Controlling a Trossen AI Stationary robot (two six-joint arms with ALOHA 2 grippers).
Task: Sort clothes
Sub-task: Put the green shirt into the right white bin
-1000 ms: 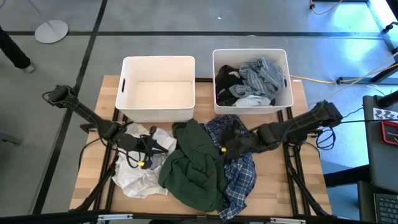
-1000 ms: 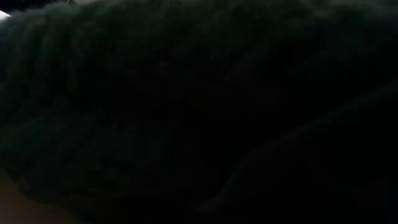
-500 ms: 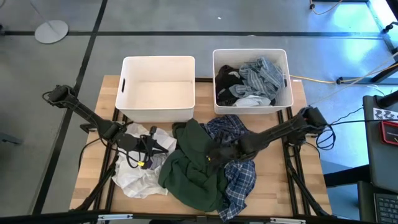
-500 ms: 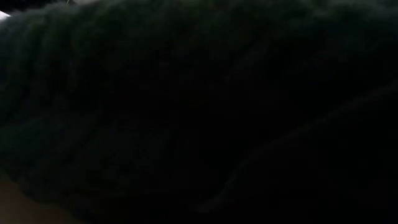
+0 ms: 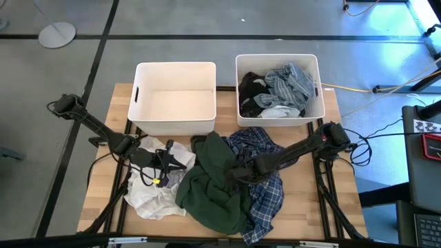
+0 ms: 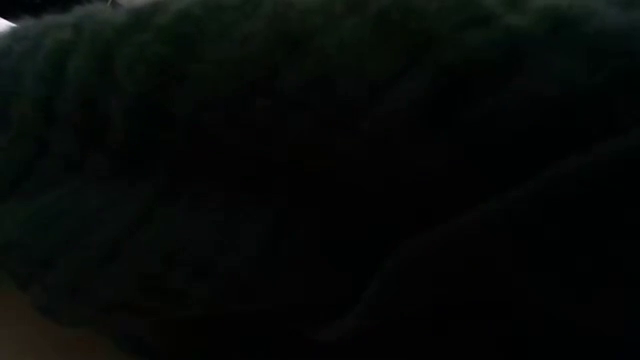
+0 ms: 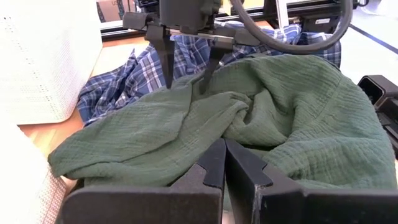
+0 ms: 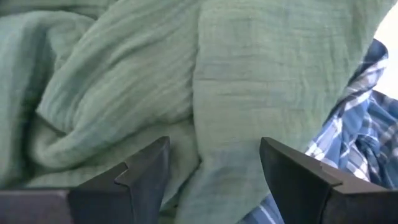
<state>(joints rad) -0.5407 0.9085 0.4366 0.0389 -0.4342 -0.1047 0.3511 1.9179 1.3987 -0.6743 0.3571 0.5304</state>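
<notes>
right end effector (image 7: 188, 74) hovers spread and empty over the crumpled dark green woven garment (image 5: 215, 184), which overlaps the navy-and-white plaid shirt (image 5: 265, 196); a deep pinch may snag both; left end effector (image 7: 224, 163) closed, empty.

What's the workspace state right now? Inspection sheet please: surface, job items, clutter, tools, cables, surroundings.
Surface: wooden table, largely covered.
Job's things: green garment over plaid shirt; white garment on the left; several clothes in right bin; left bin holds none.
Clutter: nothing seen.
Grippers: right tool open, fingertips at the green garment; left tool shut, over the white garment.
Cables: yellow cable on floor behind the table.
Surroundings: grey floor, round stand base.
</notes>
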